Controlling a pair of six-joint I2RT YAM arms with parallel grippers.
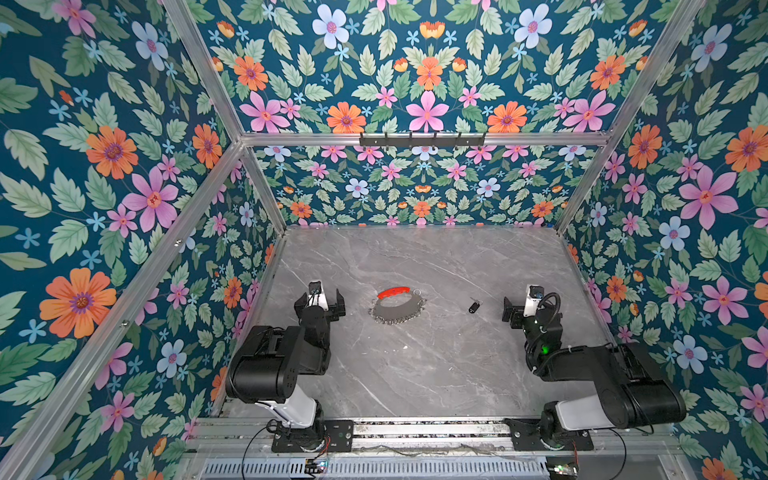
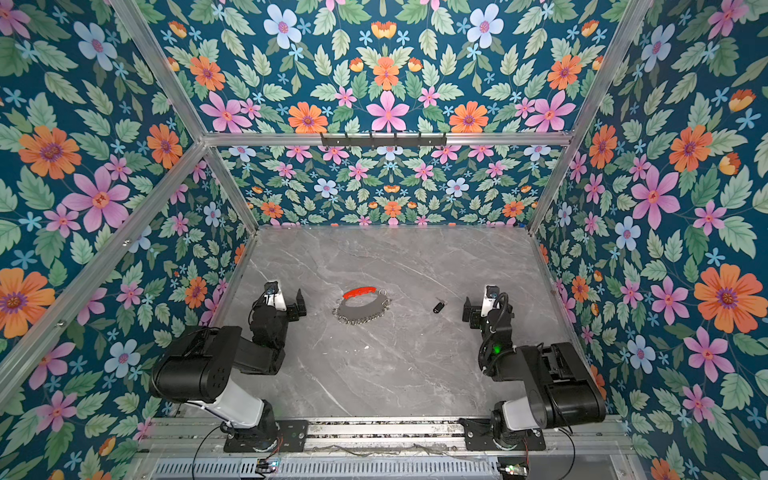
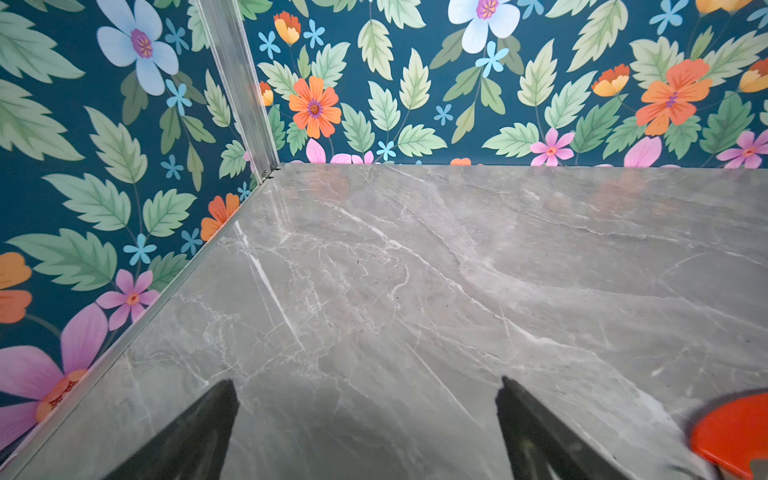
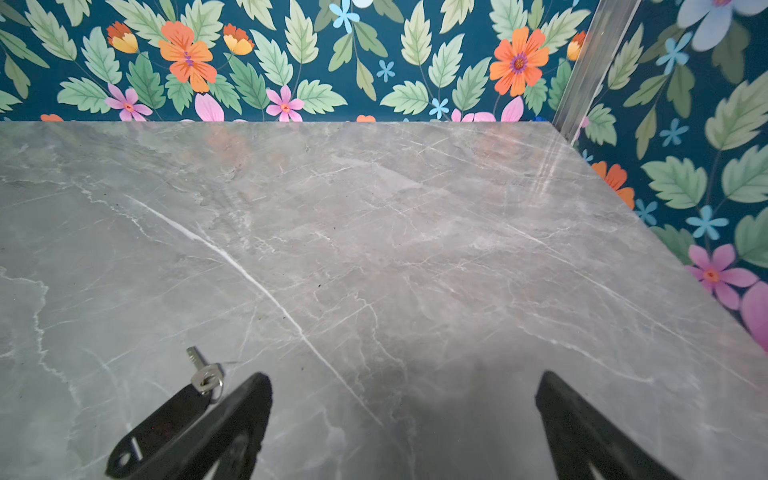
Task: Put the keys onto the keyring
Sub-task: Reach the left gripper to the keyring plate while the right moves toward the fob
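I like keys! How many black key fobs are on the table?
1. The small black oblong key fob lies on the grey marble table, between the silver red-barred keyring hoop and the right pincer. Nothing seems hidden.

Top views: high at six o'clock, looked down, shared the whole table [image 1: 415, 374].
Wrist views: low, close, faced twelve o'clock.

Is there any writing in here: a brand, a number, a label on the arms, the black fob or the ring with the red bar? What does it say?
No text can be read in any view.
The black key fob shows no legible mark.
The red bar of the keyring looks plain.
The small circuit board by the front rail is too small to read.
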